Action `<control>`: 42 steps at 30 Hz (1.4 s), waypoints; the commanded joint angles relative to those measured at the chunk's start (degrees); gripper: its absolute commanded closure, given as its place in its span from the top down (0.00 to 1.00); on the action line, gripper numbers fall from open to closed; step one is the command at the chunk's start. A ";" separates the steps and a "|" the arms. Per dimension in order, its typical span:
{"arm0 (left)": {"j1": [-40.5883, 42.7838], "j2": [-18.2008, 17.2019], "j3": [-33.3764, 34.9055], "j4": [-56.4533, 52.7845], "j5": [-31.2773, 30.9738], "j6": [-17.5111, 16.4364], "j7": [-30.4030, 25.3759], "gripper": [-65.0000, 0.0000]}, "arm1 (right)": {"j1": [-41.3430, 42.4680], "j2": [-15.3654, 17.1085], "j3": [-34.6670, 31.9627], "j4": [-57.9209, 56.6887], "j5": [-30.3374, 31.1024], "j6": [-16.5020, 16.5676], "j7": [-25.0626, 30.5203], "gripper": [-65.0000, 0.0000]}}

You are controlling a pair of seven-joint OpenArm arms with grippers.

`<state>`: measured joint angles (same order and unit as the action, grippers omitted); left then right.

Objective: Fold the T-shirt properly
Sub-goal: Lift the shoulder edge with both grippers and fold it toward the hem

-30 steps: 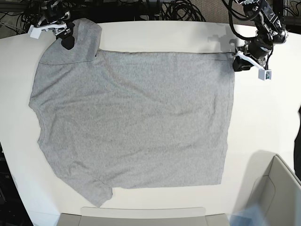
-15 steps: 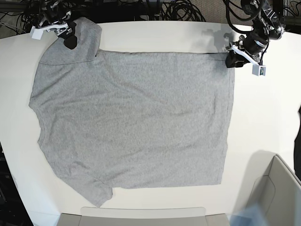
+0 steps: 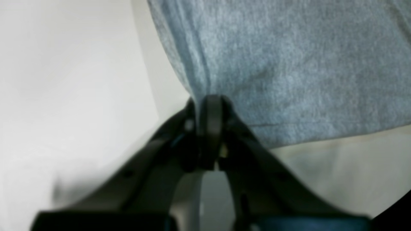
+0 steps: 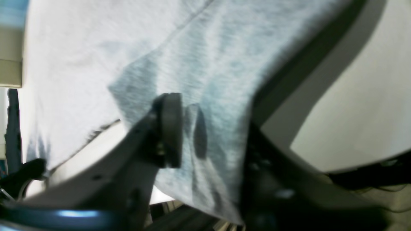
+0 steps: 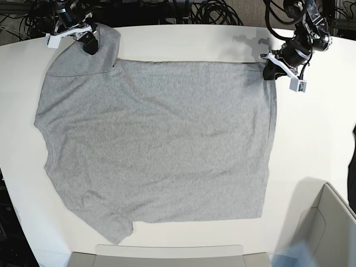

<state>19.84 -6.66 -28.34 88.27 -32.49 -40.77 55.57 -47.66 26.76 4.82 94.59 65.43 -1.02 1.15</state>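
The T-shirt (image 5: pixel 161 139) lies flat on the white table (image 5: pixel 194 41), plain grey side up, with its neck end to the left. My left gripper (image 5: pixel 268 72) is at the far right corner of the hem. The left wrist view shows it (image 3: pixel 208 109) shut on a pinch of the grey cloth (image 3: pixel 289 64). My right gripper (image 5: pixel 89 44) sits on the far left sleeve. In the right wrist view, sleeve cloth (image 4: pixel 208 48) runs between its fingers (image 4: pixel 192 128) and drapes over one of them, pinched against the round pad (image 4: pixel 170 128).
A cardboard box (image 5: pixel 328 222) stands at the near right corner, and a flat beige tray (image 5: pixel 167 256) lies along the near edge. Black cables (image 5: pixel 211 11) pile up behind the table's far edge.
Both grippers came in onto the shirt's far edge and closed. The left one shifted left onto the hem corner. The right one shifted right onto the sleeve.
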 commanded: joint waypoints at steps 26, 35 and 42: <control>5.53 0.19 -11.00 11.91 5.28 0.77 7.77 0.00 | -7.51 -0.26 17.38 11.04 -0.33 0.09 -4.71 0.00; 1.22 0.19 -11.00 16.13 5.28 0.77 11.73 0.00 | 2.34 -0.35 24.41 13.06 -0.51 0.18 -20.80 0.00; -4.85 0.11 -10.92 19.03 5.28 2.58 15.95 0.00 | 13.68 -1.93 24.15 13.06 -9.30 0.18 -34.07 0.00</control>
<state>15.27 -5.87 -39.00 106.24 -27.03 -38.37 71.77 -34.06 24.21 28.34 106.74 56.01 -1.15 -34.20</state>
